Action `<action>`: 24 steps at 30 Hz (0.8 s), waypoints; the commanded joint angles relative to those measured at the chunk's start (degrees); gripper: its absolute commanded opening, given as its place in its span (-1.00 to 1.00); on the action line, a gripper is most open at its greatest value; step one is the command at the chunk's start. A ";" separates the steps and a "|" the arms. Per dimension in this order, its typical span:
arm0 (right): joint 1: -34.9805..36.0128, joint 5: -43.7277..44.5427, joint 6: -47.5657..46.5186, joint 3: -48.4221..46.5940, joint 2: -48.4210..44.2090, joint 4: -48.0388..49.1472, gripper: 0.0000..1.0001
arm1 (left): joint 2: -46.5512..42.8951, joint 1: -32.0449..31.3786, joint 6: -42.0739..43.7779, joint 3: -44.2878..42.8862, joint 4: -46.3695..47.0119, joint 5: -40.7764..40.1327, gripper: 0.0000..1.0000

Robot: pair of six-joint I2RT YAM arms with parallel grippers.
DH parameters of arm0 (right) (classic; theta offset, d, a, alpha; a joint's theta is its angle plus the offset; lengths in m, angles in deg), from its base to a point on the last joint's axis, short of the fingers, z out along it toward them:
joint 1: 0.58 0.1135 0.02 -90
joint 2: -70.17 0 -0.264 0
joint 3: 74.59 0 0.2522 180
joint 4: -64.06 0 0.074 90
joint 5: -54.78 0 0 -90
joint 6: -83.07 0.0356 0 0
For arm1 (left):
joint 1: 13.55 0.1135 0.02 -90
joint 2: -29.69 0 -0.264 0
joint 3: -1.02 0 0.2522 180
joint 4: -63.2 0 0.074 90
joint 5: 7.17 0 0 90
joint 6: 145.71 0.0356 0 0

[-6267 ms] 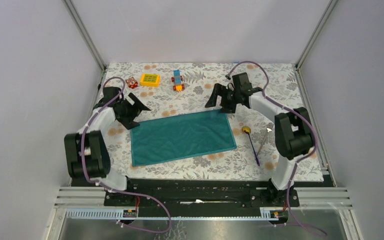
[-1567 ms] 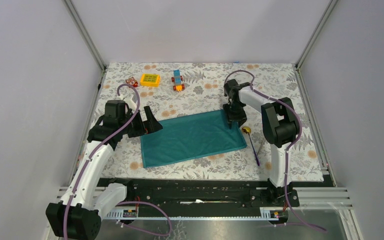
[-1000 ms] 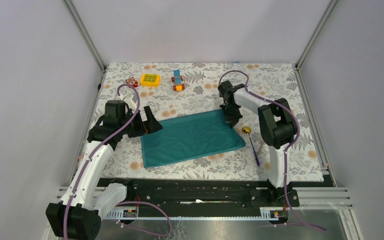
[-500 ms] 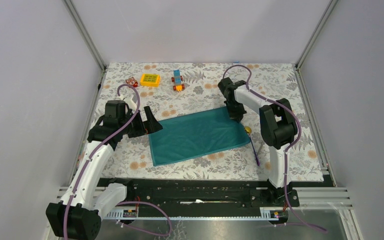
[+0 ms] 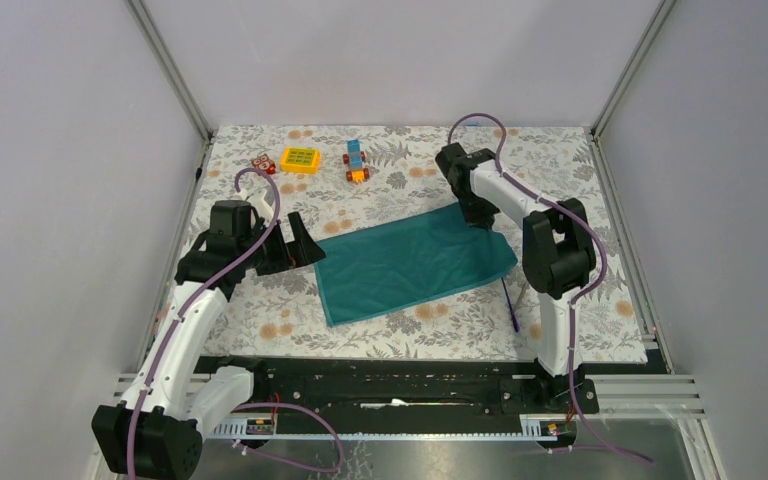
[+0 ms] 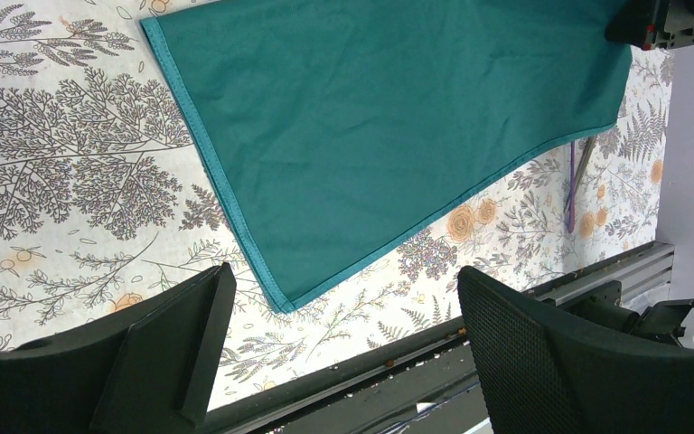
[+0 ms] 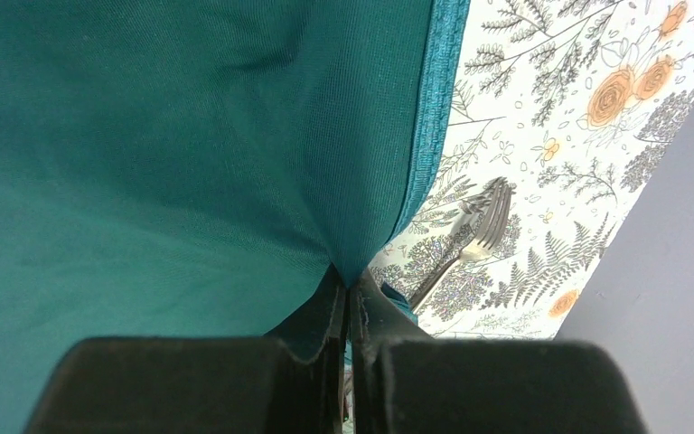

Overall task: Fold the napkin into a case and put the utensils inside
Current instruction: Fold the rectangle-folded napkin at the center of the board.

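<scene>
The dark teal napkin (image 5: 412,262) lies spread flat on the floral table, skewed, with its far right corner lifted. My right gripper (image 5: 480,215) is shut on that corner, and in the right wrist view the cloth (image 7: 190,136) is pinched between the closed jaws (image 7: 351,287). My left gripper (image 5: 305,245) hovers open just left of the napkin's left edge, holding nothing (image 6: 343,316). Only the purple handle (image 5: 510,305) of one utensil pokes out from under the napkin's right edge; its head is covered. The silver fork (image 7: 483,226) lies on the table beyond the held corner.
A yellow block (image 5: 300,160), a small red toy (image 5: 263,164) and a blue-and-orange toy car (image 5: 356,162) sit along the table's far edge. The black base rail (image 6: 470,380) runs along the near edge. Walls close in both sides.
My right gripper has pulled the napkin's corner rightward and farther back. The whole cloth slid right, turned, and now covers the golden head. The left arm has risen and moved aside.
</scene>
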 commanded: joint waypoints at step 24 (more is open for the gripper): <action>22.21 -42.15 11.84 -11.13 4.43 11.59 -1.00 | -4.34 -0.18 -0.73 0.71 3.09 -2.11 0.97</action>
